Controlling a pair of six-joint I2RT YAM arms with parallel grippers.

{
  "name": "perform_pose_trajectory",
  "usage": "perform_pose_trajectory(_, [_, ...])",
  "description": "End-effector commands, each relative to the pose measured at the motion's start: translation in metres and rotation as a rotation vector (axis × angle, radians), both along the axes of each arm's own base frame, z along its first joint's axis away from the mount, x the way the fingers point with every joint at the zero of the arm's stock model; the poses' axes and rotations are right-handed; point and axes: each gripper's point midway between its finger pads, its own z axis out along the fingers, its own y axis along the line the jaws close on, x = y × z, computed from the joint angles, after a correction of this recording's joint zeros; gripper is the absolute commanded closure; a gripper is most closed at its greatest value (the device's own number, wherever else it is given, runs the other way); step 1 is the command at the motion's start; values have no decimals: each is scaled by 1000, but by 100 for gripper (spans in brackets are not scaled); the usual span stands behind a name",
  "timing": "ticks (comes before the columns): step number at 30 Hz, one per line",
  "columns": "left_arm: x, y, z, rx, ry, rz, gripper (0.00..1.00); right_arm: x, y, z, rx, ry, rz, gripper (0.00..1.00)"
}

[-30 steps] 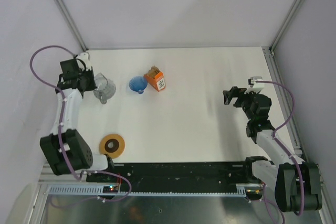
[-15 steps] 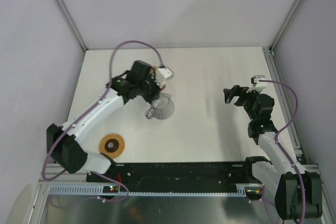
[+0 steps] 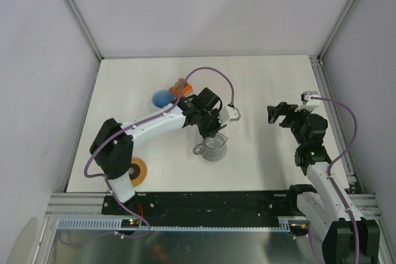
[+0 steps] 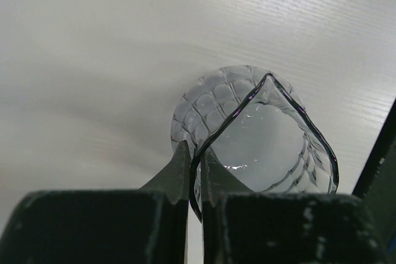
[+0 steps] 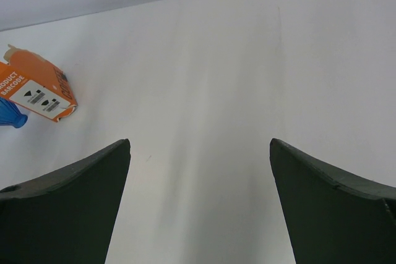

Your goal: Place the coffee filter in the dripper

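Note:
The blue dripper (image 3: pixel 161 97) stands at the back of the table, partly behind my left arm; its edge shows in the right wrist view (image 5: pixel 8 116). No loose coffee filter shows. My left gripper (image 3: pixel 211 135) is shut on the rim of a clear ribbed glass jug (image 3: pixel 215 149), one finger inside and one outside. It holds the jug near the table's middle, right of and nearer than the dripper. The left wrist view shows the jug (image 4: pixel 260 134) at my left gripper (image 4: pixel 195 153). My right gripper (image 3: pixel 273 114) is open and empty at the right (image 5: pixel 200 143).
A small orange box with a white label (image 3: pixel 181 89) lies just right of the dripper and also shows in the right wrist view (image 5: pixel 37 93). A flat orange-tan disc with a dark ring at its centre lies at the near left, beside my left arm's base.
My left arm has swung from the far left to the middle of the table, carrying the glass jug right and nearer. The right arm has barely moved.

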Motion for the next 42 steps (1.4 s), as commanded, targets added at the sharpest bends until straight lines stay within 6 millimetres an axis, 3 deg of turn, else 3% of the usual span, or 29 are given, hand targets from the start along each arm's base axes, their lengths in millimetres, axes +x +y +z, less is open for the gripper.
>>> perform_pose_trajectory(1, [15, -29, 19, -122, -138, -76, 100, 3, -5, 22, -1, -45, -20, 1])
perform_pose_trajectory(9, [6, -26, -7, -109, -151, -184, 100, 5, -6, 21, 4, -42, -19, 1])
perform_pose_trajectory(15, [0, -27, -15, -111, -145, -249, 92, 6, -7, 20, 8, -38, -18, 1])
perform_pose_trajectory(18, [-1, -27, -14, -121, -142, -263, 62, 6, -7, 17, 9, -29, -17, 1])
perform_pose_trajectory(23, [7, -26, 4, -144, -189, -255, 29, 6, -7, 14, 9, -19, -15, 1])
perform_pose_trajectory(26, [22, -24, 33, -172, -248, -197, 17, 6, -7, 13, 10, -14, -14, 1])
perform_pose_trajectory(29, [43, -11, 64, -185, -296, -92, 13, 7, -6, 12, 11, -10, -8, 1])
perform_pose_trajectory(33, [71, 39, 101, -230, -294, 108, 10, 6, -5, 9, 12, 2, -2, 1])
perform_pose_trajectory(36, [88, 101, 114, -208, -311, 267, 9, 6, -6, 4, 11, 20, -10, 1])
perform_pose_trajectory(38, [90, 147, 114, -146, -324, 361, 9, 7, -5, 1, 15, 32, -7, 1])
perform_pose_trajectory(42, [60, 232, 91, 2, -270, 466, 13, 7, 3, 2, 36, 27, 39, 1])
